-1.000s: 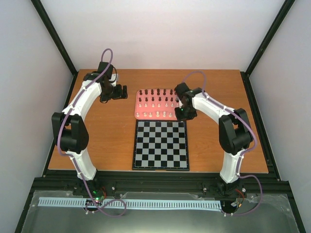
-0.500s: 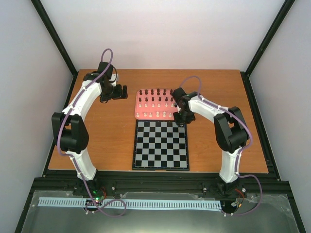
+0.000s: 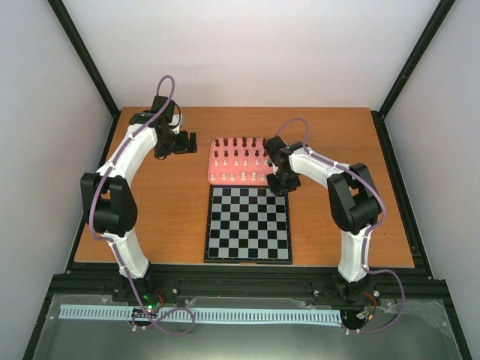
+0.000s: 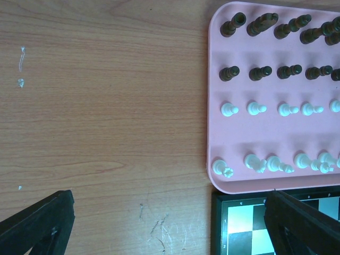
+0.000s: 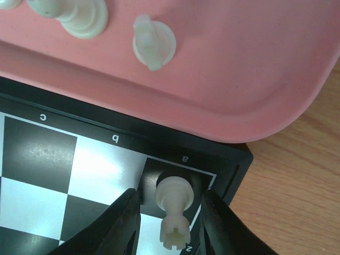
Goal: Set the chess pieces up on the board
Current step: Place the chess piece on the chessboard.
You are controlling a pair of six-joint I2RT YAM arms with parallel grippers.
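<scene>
Right wrist view caught the right gripper (image 5: 171, 197) spread slightly around a cream rook (image 5: 174, 212) standing on the board (image 5: 53, 154) corner beside the pink tray (image 5: 239, 69), a straight upward retreat advisable; the left gripper (image 4: 170, 223) gaped empty.

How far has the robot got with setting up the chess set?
Barely begun. Done: one cream rook stands on the board's corner square. In hand: the right gripper straddles that rook, jaws slightly apart. To do: all other pieces visible sit on the pink tray, dark and cream alike. The left gripper hangs open, empty, beside the tray.
</scene>
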